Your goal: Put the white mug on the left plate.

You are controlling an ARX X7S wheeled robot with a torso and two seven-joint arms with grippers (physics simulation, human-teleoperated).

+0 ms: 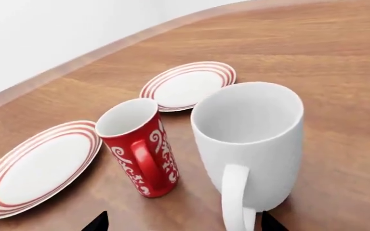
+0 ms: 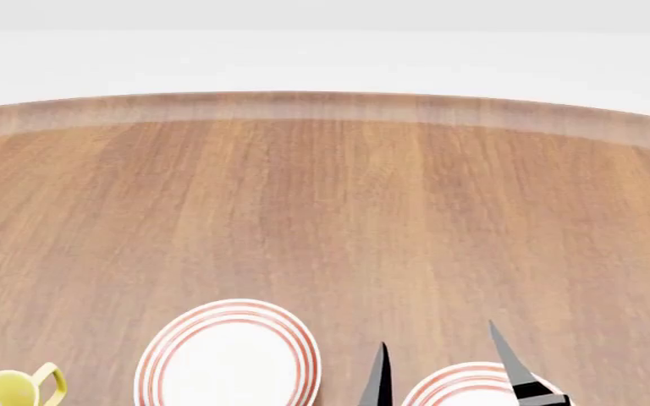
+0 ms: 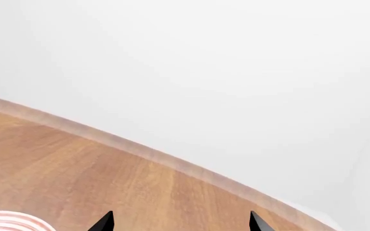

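Note:
The white mug [image 1: 249,139] stands upright on the table, very close in the left wrist view, with its loop handle [image 1: 235,197] turned toward the camera. My left gripper [image 1: 183,224] is open; the handle sits between the two fingertips, near one of them, and touches neither. The left plate [image 1: 37,168], white with red rings, lies flat to the left of the red mug, and also shows in the head view as the left plate [image 2: 229,359]. My right gripper [image 2: 449,372] is open and holds nothing; the right wrist view shows this right gripper [image 3: 179,224] above bare wood.
A red mug with white swirls [image 1: 140,147] stands right beside the white mug, between it and the left plate. A second ringed plate [image 1: 188,84] lies farther off, partly behind my right fingers as the second plate [image 2: 477,385]. A yellow-handled mug [image 2: 14,389] sits at the near left.

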